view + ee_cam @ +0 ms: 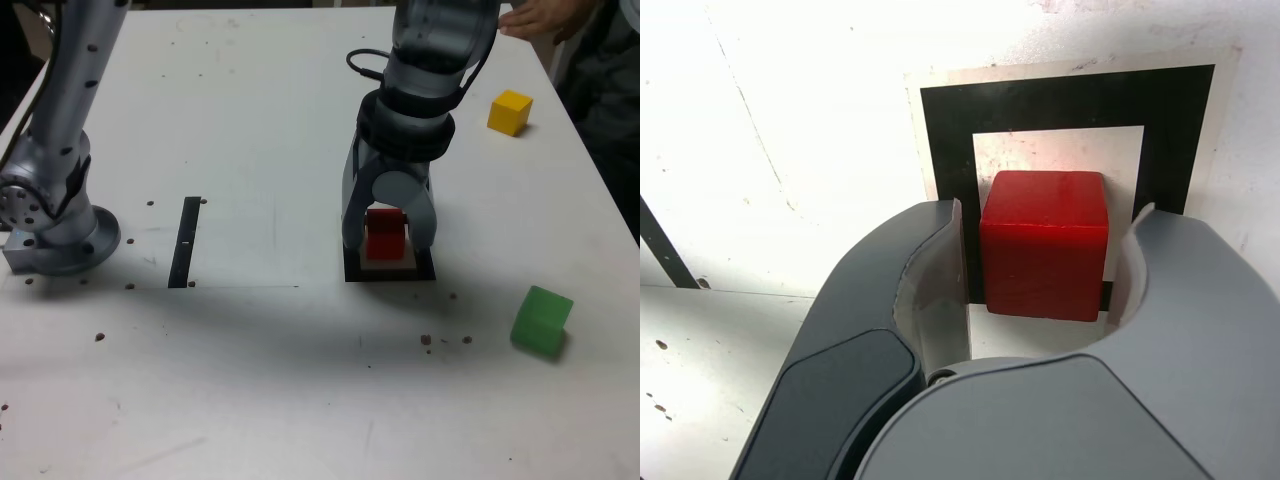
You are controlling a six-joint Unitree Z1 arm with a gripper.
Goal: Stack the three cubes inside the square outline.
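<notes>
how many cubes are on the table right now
3. The red cube sits in the square outline between the gripper fingers, the yellow cube far right, the green cube near right in the exterior view.

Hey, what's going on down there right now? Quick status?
Gripper open, jaws either side of red cube, gaps showing. Red cube sitting in square outline. Yellow cube and green cube off to the exterior view's right, unstacked. Nothing blocking.
</notes>
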